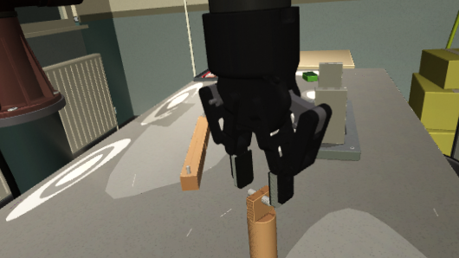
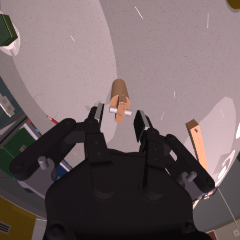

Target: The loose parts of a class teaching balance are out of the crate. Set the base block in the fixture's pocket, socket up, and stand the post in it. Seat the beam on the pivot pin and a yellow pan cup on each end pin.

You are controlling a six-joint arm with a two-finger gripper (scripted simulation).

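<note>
The wooden post [image 1: 261,227] [image 2: 119,95] stands on the table near the front edge, its flat tongue with the steel pivot pin [image 2: 120,111] pointing up toward me. My gripper [image 1: 261,182] [image 2: 118,119] hangs open just above the tongue end, a finger on either side of the pin, holding nothing. The wooden beam [image 1: 196,153] [image 2: 197,143] lies flat on the table to the left, a small pin showing near each end. The grey base block [image 1: 331,104] stands in the dark fixture plate [image 1: 342,145] behind my gripper. No yellow pan cup is clearly in view.
Yellow boxes [image 1: 437,95] are stacked at the right edge of the table. A green block [image 1: 310,76] [image 2: 6,31] sits on the far side, a radiator [image 1: 82,104] stands to the left, and a red pencil [image 2: 52,120] lies far from my fingers.
</note>
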